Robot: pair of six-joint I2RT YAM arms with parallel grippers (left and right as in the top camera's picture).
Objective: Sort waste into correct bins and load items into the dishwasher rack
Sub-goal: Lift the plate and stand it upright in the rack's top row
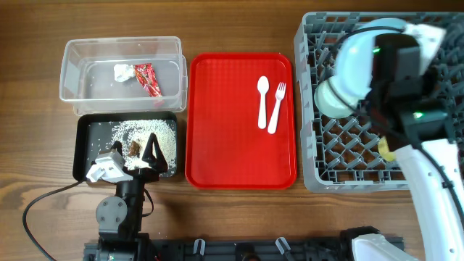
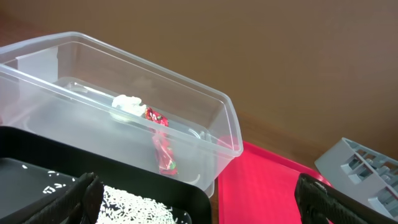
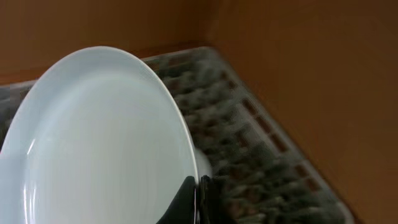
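Note:
My right gripper [image 3: 198,194] is shut on the rim of the light blue plate [image 3: 99,137] and holds it tilted over the grey dishwasher rack [image 1: 319,156]. The plate shows in the overhead view [image 1: 355,58] above a pale green bowl [image 1: 332,99] in the rack. A yellow cup [image 1: 386,151] peeks out beside my right arm. The small light blue bowl is hidden. My left gripper [image 1: 148,154] is open and empty over the black tray [image 1: 81,148], which holds rice crumbs [image 1: 138,132] and a brown scrap [image 1: 135,148]. The clear tub [image 1: 72,72] holds the tissue [image 1: 122,72] and red wrapper [image 1: 147,78].
A flat red serving tray [image 1: 217,123] lies between the black tray and the rack, with a white spoon [image 1: 262,98] and fork [image 1: 277,105] on it. My left arm's cable [image 1: 32,210] loops on the wood at the front left.

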